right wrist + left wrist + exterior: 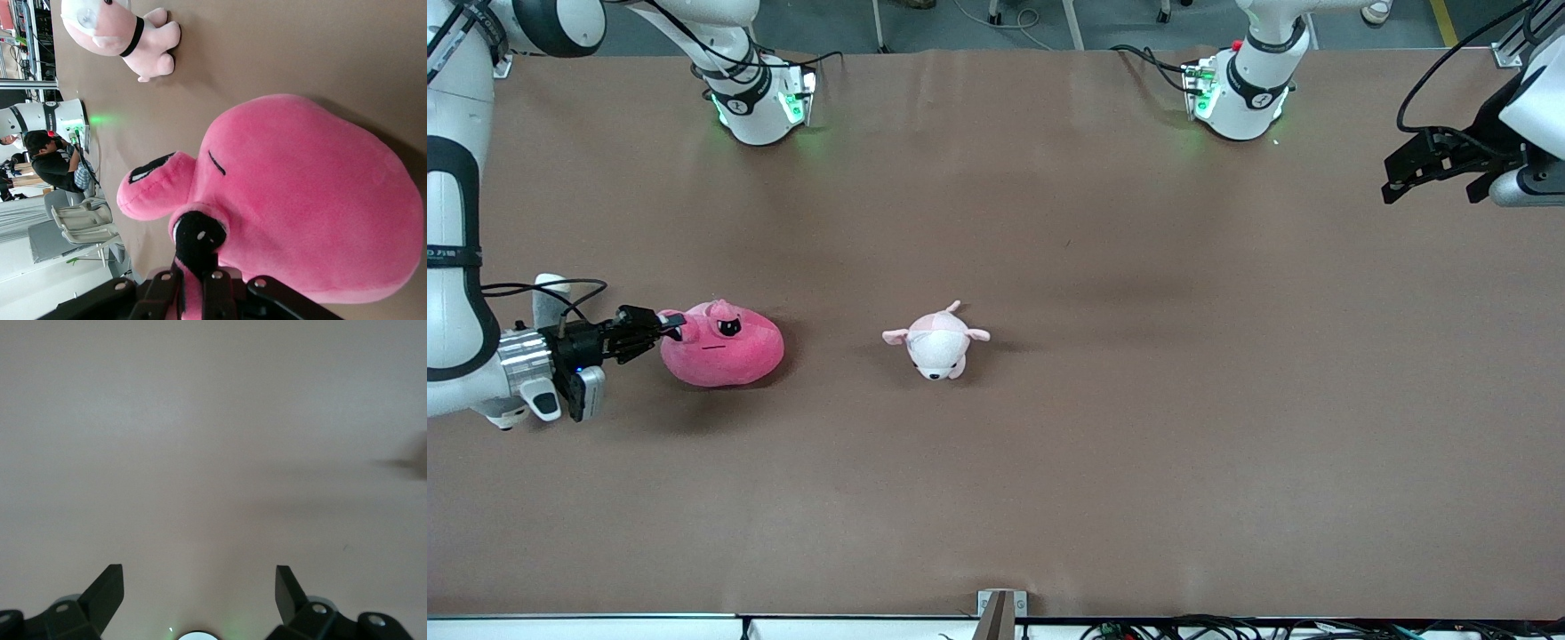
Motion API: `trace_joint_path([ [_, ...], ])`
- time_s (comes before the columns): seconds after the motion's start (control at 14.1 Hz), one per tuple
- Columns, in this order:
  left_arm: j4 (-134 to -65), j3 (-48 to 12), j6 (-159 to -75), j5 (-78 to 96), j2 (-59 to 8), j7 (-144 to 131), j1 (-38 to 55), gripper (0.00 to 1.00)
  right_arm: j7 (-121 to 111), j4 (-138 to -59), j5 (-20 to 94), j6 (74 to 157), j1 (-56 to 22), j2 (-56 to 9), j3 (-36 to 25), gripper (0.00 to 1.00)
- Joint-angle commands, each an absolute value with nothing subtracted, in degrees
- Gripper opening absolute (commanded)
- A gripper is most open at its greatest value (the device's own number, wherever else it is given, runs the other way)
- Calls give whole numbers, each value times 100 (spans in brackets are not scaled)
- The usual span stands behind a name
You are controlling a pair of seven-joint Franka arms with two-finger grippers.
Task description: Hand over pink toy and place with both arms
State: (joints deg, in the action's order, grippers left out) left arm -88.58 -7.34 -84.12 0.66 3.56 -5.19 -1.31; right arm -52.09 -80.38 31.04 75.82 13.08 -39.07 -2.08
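Front view: pale plush (936,342) beside pink toy (725,347).

the front view looks down from high across the table (1049,498), facing both arm bases and taking in the whole surface. the left wrist view looks down from high up past the spread left gripper (200,587) at bare tabletop only. the right wrist view sits almost against the pink toy (313,200), sharing it and the pale plush animal (120,30) with the front view.
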Motion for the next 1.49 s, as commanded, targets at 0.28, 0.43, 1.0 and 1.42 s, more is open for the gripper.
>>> trace_joint_path([
  [0.28,-8877,-730,-8499,114,422,-431,-149,100,-5273,-7963,3059,7655,1345,-4078,-141,5],
  [0.43,-8886,-721,-8482,114,431,-431,-167,100,-5273,-7963,3032,7786,1327,-4078,-141,6],
  [1.0,-8877,-712,-8464,105,413,-519,-158,100,-5203,-7919,3015,7858,1257,-4105,-141,100],
  [1.42,-8877,-712,-8481,114,387,-527,-158,100,-5177,-7884,2980,7778,1336,-3894,-167,100],
])
